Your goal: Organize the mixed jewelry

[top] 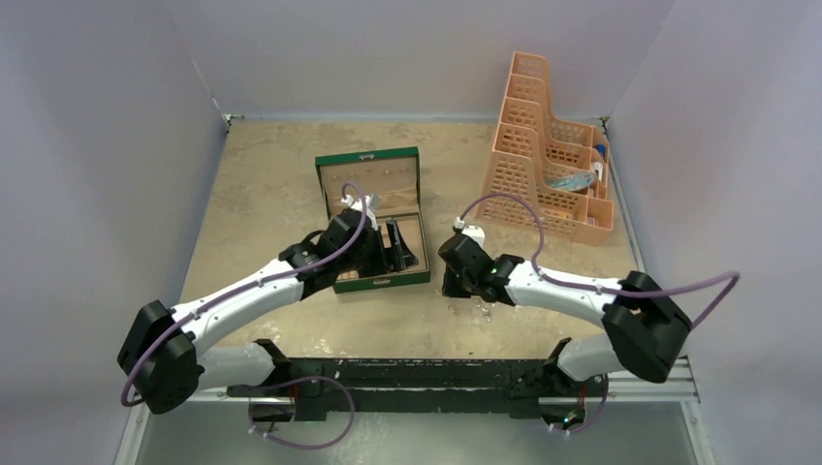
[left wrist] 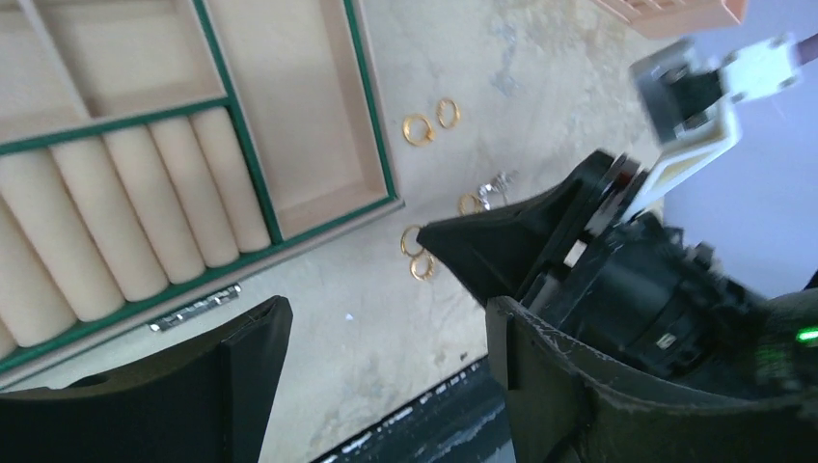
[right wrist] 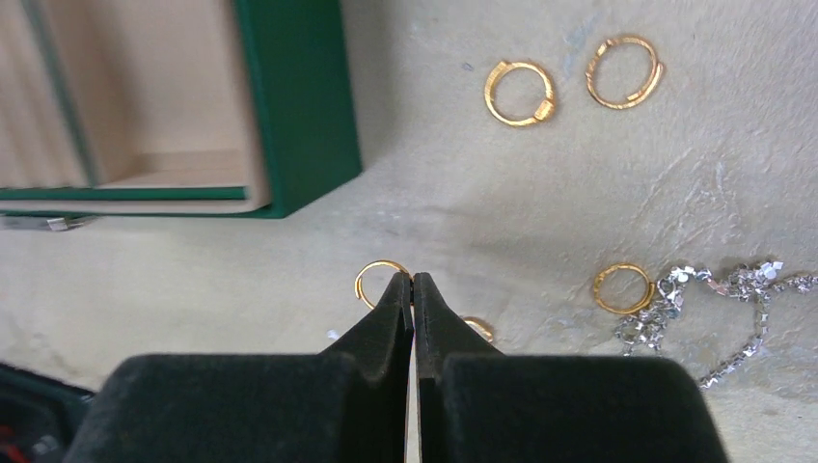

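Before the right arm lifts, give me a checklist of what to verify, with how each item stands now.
1. Right jaws shut: ok.
2. Ring caught between them: cannot tell; it sits at their tips, partly hidden.
3. Neighbours out of the way: not ok; a second ring lies right beside the tips.
4. Chain apart from the tips: ok.
5. Box open, lining showing: ok.
6. Way into the box free: not ok; the left arm reaches over it in the top view, left jaws open.
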### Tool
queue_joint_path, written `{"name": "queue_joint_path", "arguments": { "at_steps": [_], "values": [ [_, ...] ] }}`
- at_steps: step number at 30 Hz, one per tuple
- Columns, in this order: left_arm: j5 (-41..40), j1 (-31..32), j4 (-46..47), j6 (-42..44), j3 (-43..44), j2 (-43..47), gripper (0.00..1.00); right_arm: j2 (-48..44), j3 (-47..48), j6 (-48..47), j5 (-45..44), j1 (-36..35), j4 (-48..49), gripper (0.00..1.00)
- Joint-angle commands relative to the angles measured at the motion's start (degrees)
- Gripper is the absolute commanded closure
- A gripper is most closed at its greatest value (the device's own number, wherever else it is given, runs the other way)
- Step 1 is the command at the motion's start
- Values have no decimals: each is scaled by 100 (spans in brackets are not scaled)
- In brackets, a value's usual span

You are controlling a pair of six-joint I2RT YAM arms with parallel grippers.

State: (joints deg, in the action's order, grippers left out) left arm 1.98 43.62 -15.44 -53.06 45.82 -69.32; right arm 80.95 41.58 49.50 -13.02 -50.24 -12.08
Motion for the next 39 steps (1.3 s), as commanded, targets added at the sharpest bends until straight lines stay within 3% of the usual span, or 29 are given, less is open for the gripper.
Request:
{"name": "queue_joint_path", "arguments": {
  "at_steps": [1,8,11,17,23,33,39],
  "values": [
    [917,-14,725,-345,-407,363,28,-709,-60,119,-230,-30,466,100],
    [1936,-23,2242,-1032,-1032,356,34,-1308,-65,87,32,-27,1179,100],
    [1888,-29,2566,-1231,-1073,247,46,-1378,-30,28,218,-24,1448,100],
    [1255,-192,2543,-1466,-1114,468,52,-1333,25,-34,415,-28,1558,100],
    [1373,-287,2477,-1387,-1011,211,57,-1359,-10,-60,583,-30,1743,100],
    [1469,-323,2596,-1240,-943,77,83,-1465,-61,-58,835,-29,1725,100],
    [1393,-329,2569,-959,-772,32,92,-1419,-97,-54,850,-29,1822,100]
  ]
}}
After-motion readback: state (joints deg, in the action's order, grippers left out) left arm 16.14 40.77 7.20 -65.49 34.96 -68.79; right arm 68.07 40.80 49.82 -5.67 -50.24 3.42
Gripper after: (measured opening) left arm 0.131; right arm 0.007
